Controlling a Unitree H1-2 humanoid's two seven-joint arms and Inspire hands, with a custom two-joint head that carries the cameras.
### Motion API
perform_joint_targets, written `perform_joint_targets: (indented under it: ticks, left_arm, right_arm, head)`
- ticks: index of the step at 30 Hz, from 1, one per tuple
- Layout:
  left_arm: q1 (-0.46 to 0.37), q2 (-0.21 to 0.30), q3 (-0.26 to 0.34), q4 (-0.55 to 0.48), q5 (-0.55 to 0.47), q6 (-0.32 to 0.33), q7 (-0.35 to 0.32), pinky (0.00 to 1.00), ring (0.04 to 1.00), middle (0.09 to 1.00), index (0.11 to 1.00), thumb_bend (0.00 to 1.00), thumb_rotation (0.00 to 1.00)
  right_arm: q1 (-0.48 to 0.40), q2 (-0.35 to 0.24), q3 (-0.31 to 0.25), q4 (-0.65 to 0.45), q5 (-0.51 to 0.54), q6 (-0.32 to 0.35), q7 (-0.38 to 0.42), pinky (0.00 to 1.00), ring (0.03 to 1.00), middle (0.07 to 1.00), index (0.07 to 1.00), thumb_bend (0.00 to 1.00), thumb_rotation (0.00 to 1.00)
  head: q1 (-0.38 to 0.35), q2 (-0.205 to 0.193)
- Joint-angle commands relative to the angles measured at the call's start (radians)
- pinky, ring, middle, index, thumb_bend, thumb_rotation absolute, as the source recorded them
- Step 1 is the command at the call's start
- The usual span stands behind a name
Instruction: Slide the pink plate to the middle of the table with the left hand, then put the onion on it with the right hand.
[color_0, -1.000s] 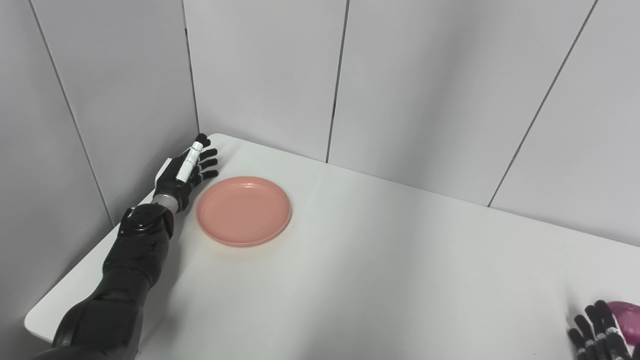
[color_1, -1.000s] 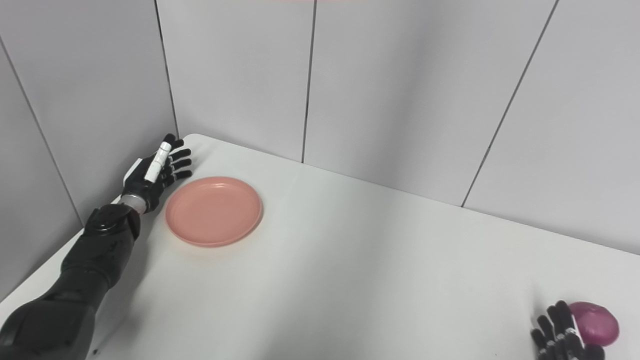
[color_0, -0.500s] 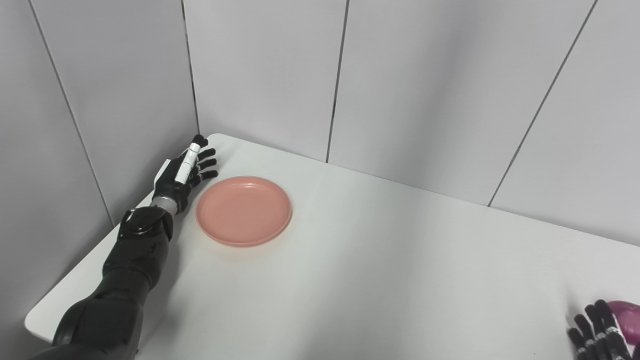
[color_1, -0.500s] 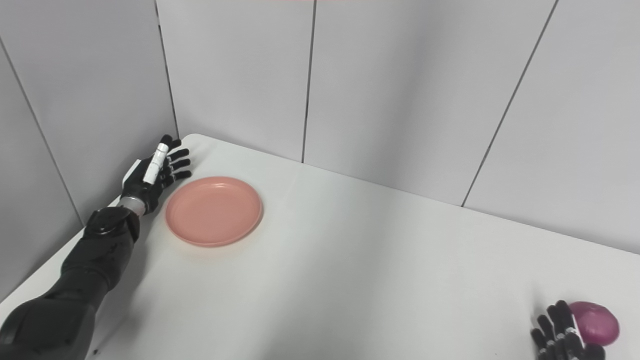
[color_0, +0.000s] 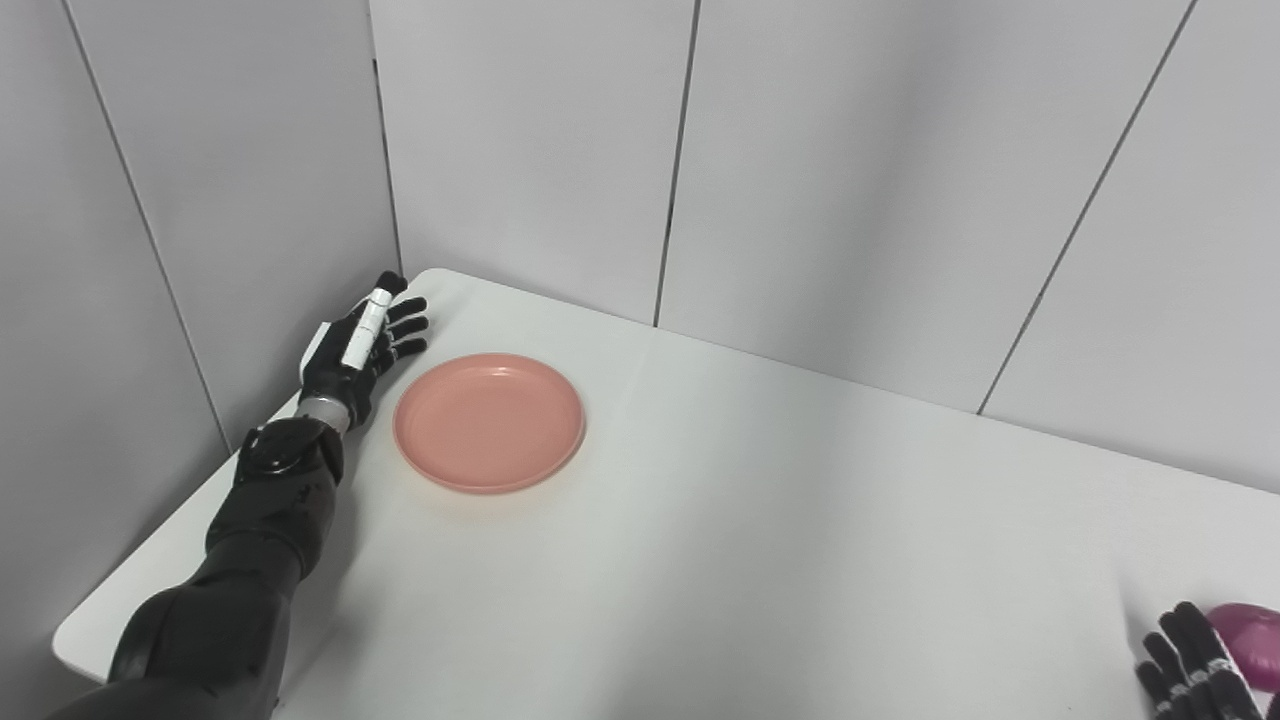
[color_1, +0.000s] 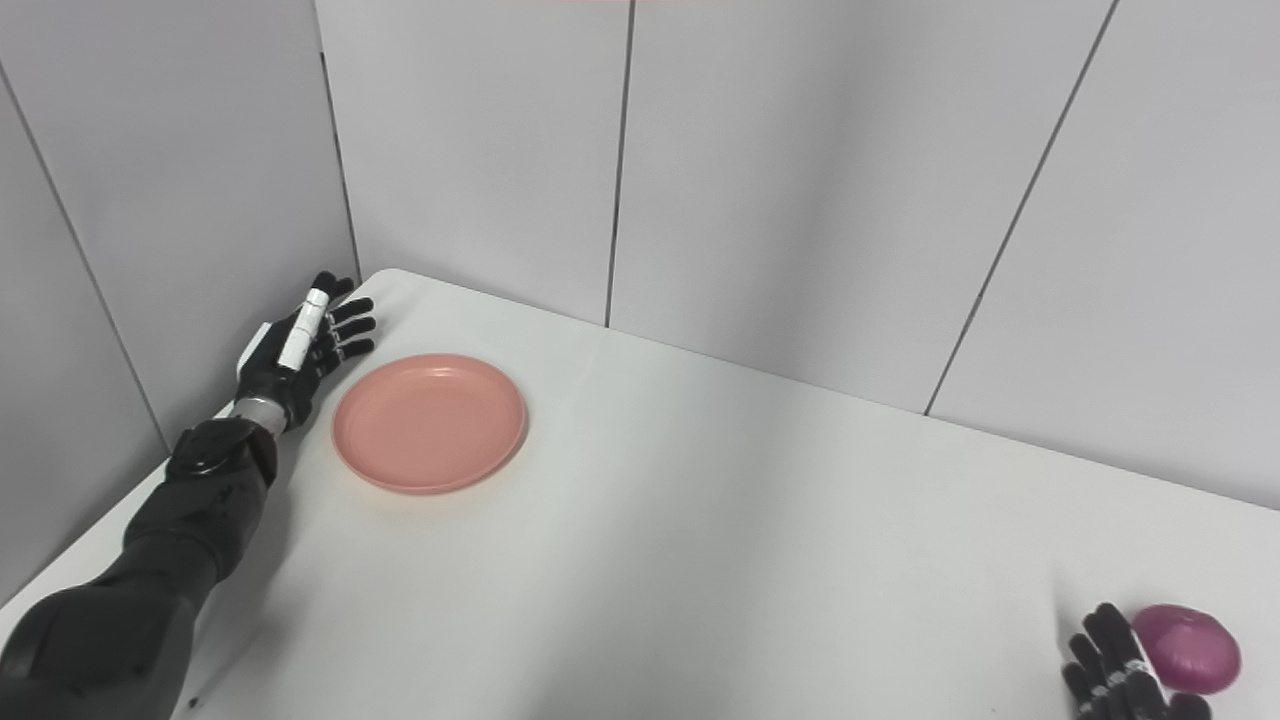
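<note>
Leftward-drifted left robot hand (color_0: 358, 345) sits beside pink plate (color_0: 489, 421).

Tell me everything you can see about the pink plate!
The pink plate is round and shallow, with a low raised rim and a flat, empty middle. It looks like smooth matte plastic. It lies flat on the white table near the far left corner, not in the middle. The left hand is just beside its left edge, fingers spread, apparently not touching it.
</note>
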Motion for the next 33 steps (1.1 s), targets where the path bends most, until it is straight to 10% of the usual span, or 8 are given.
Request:
perform_joint_targets:
  ticks: [1,16,33]
  left_arm:
    - [-0.003,0.002,-0.009,0.012,0.006,0.011,-0.009,0.75,0.818,0.820,0.850,0.91,0.81]
    - [0.055,-0.053,-0.047,-0.175,0.005,0.076,-0.024,0.73,0.808,0.825,0.845,0.93,0.81]
    - [0.142,-0.114,-0.113,-0.510,0.010,0.292,-0.026,0.84,0.882,0.892,0.903,0.90,0.85]
  right_arm:
    - [0.086,0.048,0.018,0.061,0.016,0.032,0.000,1.00,0.985,0.967,0.945,0.96,1.00]
    - [0.090,0.050,0.024,0.046,0.012,0.037,-0.008,0.99,0.978,0.964,0.935,0.96,1.00]
    - [0.092,0.061,0.030,0.026,0.006,0.044,-0.022,0.94,0.965,0.958,0.926,0.96,1.00]
  head:
    - [0.000,0.002]
    - [-0.005,0.009]
    - [-0.022,0.019]
